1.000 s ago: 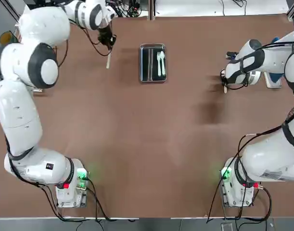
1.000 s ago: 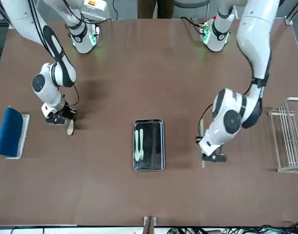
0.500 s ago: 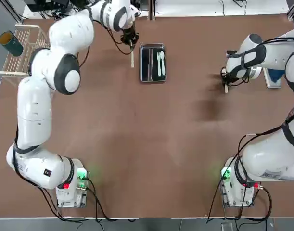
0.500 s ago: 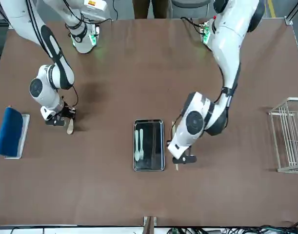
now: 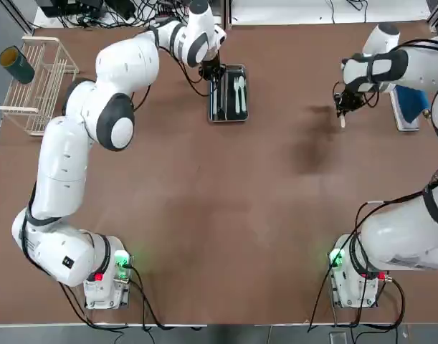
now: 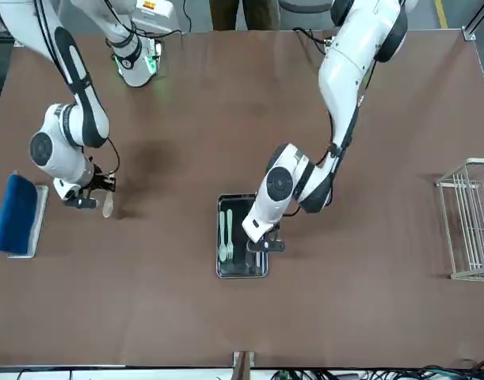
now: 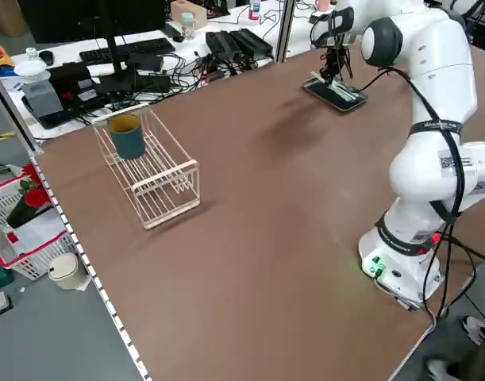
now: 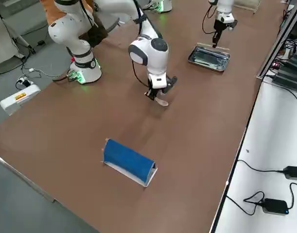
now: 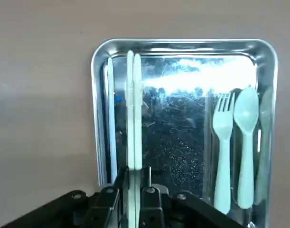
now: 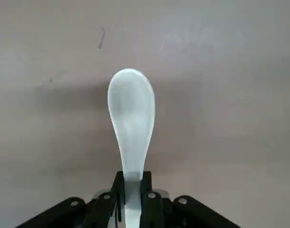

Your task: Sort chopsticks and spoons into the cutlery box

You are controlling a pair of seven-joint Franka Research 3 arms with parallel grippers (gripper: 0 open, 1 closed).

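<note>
Being held in the closed fingers of the left gripper (image 9: 133,183), the chopsticks (image 9: 134,114) are seen over the cutlery box (image 9: 175,142), while by the right gripper (image 10: 132,187) a spoon (image 10: 131,109) is held above the bench (image 6: 186,317).

Two chopsticks (image 9: 137,114), two spoons (image 10: 131,104), one fork (image 9: 223,147)

brown tabletop (image 5: 204,215) | grey floor (image 7: 59,333) | white desk (image 8: 265,160), black monitor (image 7: 91,17) | person's legs (image 6: 245,14)
</note>
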